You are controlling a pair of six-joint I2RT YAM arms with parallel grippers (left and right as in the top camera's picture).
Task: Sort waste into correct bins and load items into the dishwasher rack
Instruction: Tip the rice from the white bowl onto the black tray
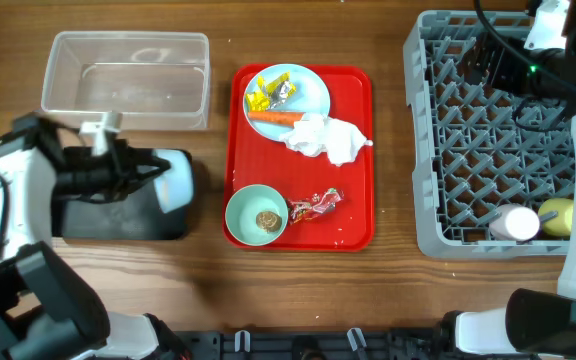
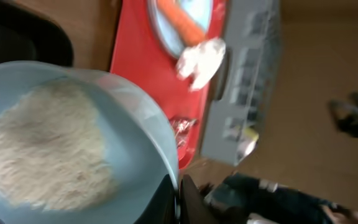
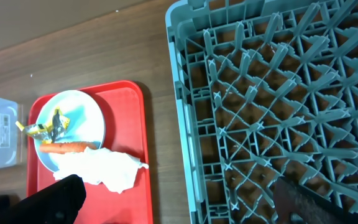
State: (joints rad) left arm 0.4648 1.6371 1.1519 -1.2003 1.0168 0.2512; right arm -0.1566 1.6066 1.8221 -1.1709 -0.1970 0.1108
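**Rice bowl held over the black tray**

Left gripper: jaws closed on the rim of the pale blue bowl, which is tilted above the black tray with white rice grains inside. Right gripper: jaws spread wide, gripping nothing, above the dishwasher rack, which contains the pink cup and yellow cup. The teal bowl on the red tray contains the brown lump.

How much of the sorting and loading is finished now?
Done: pink cup and yellow cup lie in the rack. In hand: left gripper holds the rice bowl over the black tray. Left: plate, teal bowl, carrot, napkin and wrappers on the red tray.
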